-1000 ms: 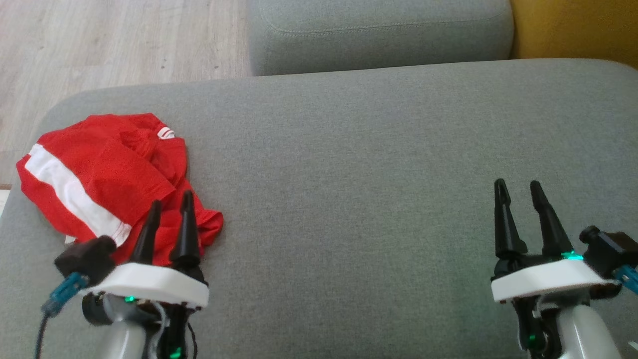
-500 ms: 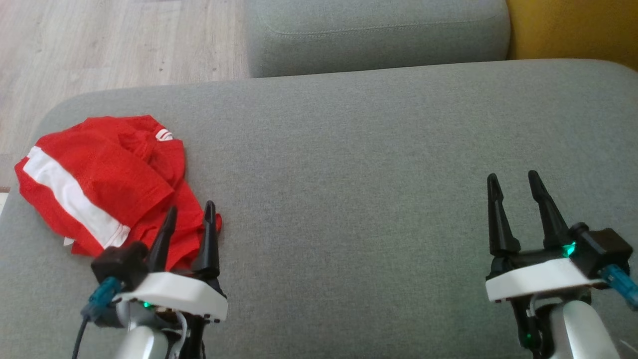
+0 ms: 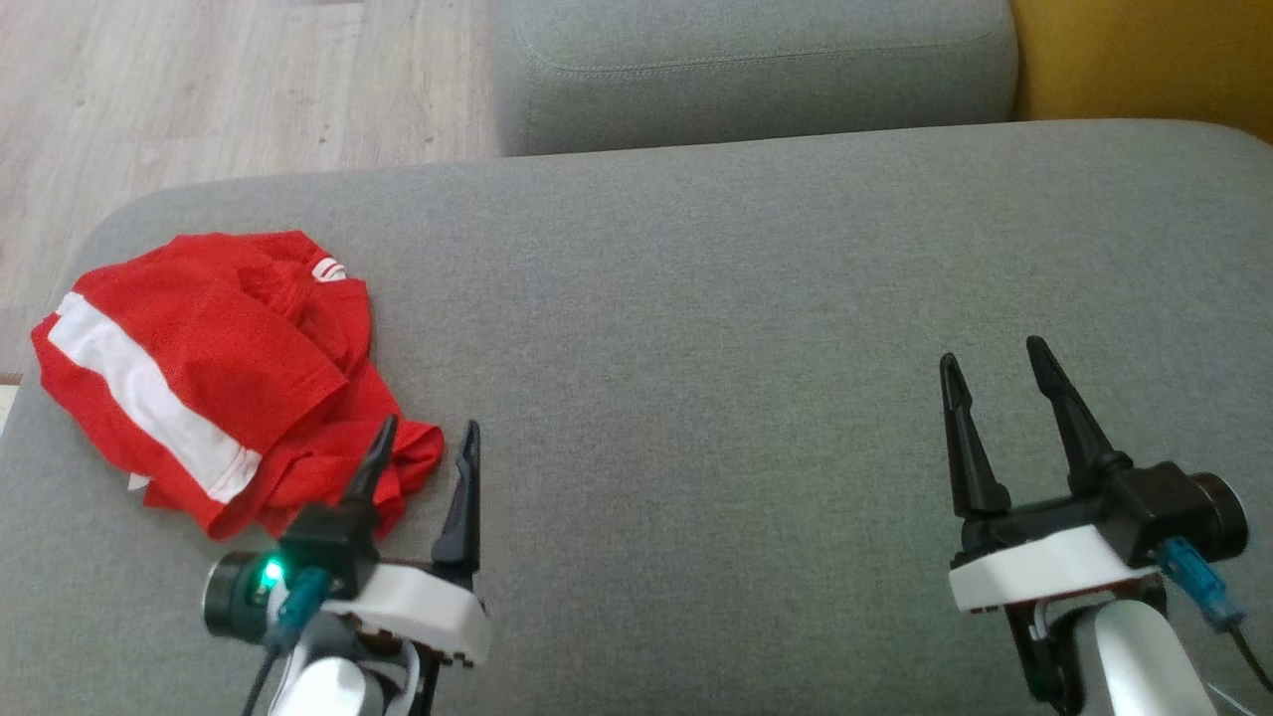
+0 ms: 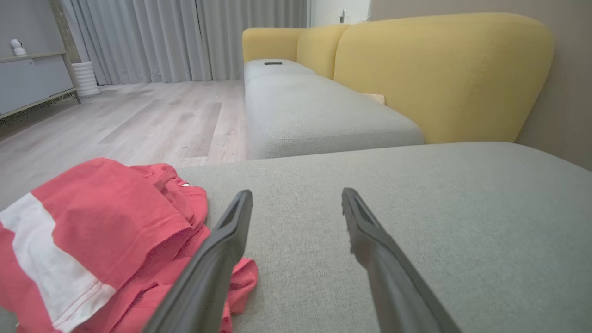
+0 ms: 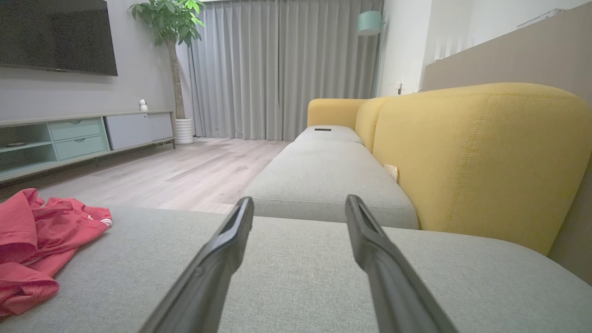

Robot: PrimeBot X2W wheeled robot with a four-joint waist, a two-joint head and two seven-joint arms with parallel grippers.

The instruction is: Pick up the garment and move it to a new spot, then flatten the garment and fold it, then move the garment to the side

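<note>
Left pincer (image 3: 431, 423), right pincer (image 3: 992, 349) released; crumpled red garment (image 3: 199, 328) lies on woven cushion (image 3: 696, 298).

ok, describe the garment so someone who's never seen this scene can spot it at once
Start at the big grey seat cushion in front of the robot, beside the yellow backrest. At its left end, near the wooden floor, a crumpled garment lies close by the open left gripper. It is bright red with a broad white stripe, against plain grey fabric.
</note>
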